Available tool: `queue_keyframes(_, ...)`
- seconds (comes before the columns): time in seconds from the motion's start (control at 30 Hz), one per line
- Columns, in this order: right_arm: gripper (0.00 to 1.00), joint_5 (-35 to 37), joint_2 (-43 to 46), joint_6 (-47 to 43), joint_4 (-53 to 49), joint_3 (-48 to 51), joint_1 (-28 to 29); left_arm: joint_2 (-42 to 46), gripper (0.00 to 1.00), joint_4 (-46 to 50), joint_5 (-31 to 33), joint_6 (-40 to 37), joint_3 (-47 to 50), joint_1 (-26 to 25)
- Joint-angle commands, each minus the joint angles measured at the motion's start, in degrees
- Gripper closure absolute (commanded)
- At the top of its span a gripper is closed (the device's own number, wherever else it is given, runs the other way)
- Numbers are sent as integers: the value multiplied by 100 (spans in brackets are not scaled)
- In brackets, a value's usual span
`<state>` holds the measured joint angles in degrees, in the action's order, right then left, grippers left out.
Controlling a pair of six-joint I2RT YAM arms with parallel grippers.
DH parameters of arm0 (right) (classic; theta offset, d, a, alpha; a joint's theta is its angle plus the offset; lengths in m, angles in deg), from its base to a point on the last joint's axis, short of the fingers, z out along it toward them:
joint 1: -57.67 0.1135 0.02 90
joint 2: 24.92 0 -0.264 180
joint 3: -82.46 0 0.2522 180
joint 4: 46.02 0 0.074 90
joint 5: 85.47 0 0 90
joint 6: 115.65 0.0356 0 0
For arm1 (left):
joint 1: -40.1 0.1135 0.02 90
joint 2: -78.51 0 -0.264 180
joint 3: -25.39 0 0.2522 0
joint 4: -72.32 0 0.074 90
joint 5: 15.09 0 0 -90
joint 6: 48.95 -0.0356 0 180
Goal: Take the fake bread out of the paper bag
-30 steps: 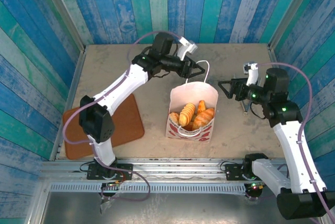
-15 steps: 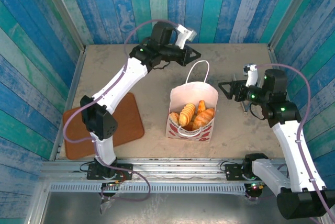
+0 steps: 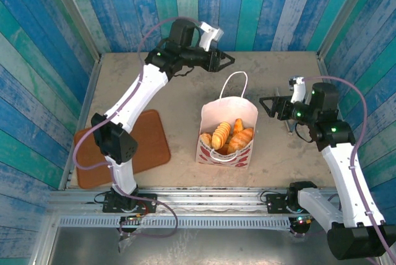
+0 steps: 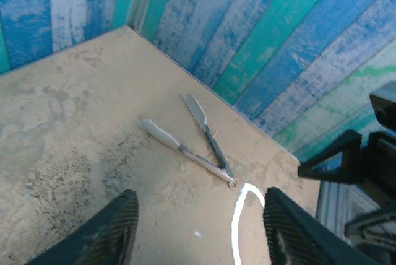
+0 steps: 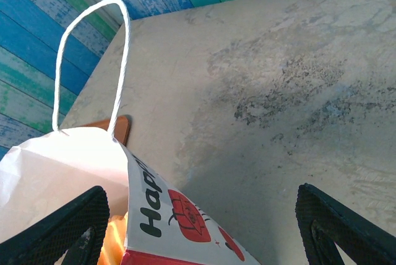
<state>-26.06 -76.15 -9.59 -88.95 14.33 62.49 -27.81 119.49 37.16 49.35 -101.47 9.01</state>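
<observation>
The small white paper bag with red printed panels [image 3: 229, 109] stands just beside the right gripper's [image 3: 265, 105] spread fingers, glossy golden plastic pastries [image 3: 226, 135] inside. The left gripper [image 3: 228, 60], fingers apart too, hovers beyond the bag's thin white loop handle [image 3: 236, 83]. I'd brace the rim first, then reach in from above.

Left gripper [image 3: 228, 60]: was close against the bag handle [image 3: 237, 73]; now raised and drawn back toward the far wall, well apart from it, jaws standing apart.
Left arm: forearm swung left and away from the paper bag [image 3: 230, 113].
Bag handle: now a free upright loop.
</observation>
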Motion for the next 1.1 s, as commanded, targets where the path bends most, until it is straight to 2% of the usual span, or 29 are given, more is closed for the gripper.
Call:
queue_keyframes(0.0, 18, 44, 90, 58, -13, 41, 21, -281, 31, 573, -536, -518, -235, -44)
queue_keyframes(0.17, 18, 97, 110, 56, -14, 58, 21, -698, 29, 1415, -636, -997, -684, -172)
queue_keyframes(0.3, 18, 123, 95, 61, -11, 58, 24, -1146, 35, 2099, -708, -1334, -1255, -315)
queue_keyframes(0.43, 18, 145, 94, 56, -14, 56, 19, -1510, 54, 2458, -585, -1341, -1727, -336)
queue_keyframes(0.57, 17, 219, 95, 13, -20, 58, 21, -1555, 91, 2416, -670, -1285, -1879, -336)
queue_keyframes(0.63, 17, 230, 87, 22, -2, 59, 19, -1480, 100, 2281, -534, -1201, -1874, -334)
queue_keyframes(0.77, 17, 238, 41, 38, 18, 57, 19, -1288, 100, 1875, -1, -897, -1775, -302)
queue_keyframes(1.07, 17, 211, 7, 107, 66, 65, 22, -815, 100, 829, 452, -160, -1359, 132)
